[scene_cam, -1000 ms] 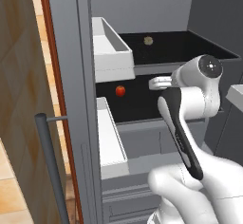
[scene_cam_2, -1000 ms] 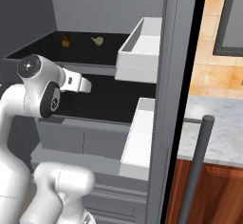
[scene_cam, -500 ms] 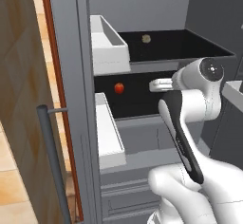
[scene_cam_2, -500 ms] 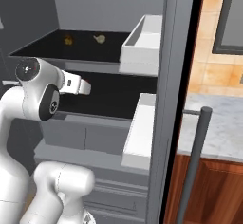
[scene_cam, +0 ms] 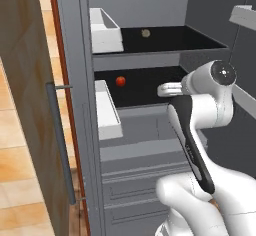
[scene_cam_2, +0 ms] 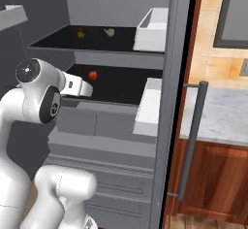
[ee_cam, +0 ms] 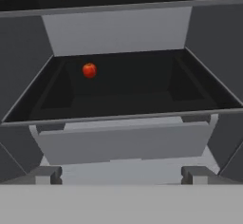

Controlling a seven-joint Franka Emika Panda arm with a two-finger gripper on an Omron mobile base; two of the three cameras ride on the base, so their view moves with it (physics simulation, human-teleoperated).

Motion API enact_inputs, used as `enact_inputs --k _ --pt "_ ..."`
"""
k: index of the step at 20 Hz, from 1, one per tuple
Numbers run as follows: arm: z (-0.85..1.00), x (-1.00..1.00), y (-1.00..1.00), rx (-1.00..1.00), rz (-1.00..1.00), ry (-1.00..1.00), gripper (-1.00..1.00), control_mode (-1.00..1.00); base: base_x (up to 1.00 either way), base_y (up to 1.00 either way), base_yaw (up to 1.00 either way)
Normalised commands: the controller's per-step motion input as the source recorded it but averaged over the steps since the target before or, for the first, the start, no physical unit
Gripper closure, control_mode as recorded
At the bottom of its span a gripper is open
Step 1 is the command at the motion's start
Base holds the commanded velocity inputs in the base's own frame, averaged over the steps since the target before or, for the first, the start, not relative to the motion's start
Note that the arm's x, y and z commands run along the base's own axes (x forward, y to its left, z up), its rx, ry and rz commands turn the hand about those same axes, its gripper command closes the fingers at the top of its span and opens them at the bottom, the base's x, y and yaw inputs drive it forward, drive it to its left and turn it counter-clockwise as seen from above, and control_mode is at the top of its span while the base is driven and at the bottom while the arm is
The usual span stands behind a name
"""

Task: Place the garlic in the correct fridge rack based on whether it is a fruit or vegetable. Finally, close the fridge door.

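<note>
Tan garlic (scene_cam_2: 110, 31) lay on the upper rack (scene_cam_2: 58, 41), beside a darker lump (scene_cam_2: 80, 33), so I judged the placing done and the closing step next. My gripper (ee_cam: 121, 174) hung wide open and held nothing, level with the lower shelf (ee_cam: 118, 99) where the red fruit (scene_cam: 120, 81) sat. My forearm reached horizontally toward the fridge. Next I needed to reach the door (scene_cam: 30, 105) and swing it shut.

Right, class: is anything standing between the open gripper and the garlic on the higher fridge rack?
Nothing stands before the garlic on the fridge rack. The open gripper sits lower, facing the lower shelf, so the rack's front edge lies between them.
</note>
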Motion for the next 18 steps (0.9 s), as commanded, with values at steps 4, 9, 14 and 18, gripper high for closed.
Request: enact_inputs --k 4,9,14,18 --pt "0.00 0.00 0.00 0.00 0.00 0.00 -1.00 1.00 -0.50 0.00 0.00" --pt "0.00 0.00 0.00 0.00 0.00 0.00 -1.00 1.00 -0.43 0.00 0.00" --pt "0.00 0.00 0.00 0.00 0.00 0.00 -1.00 -1.00 -0.05 0.00 0.00" --pt "0.00 0.00 0.00 0.00 0.00 0.00 -1.00 -1.00 0.00 0.00 0.00"
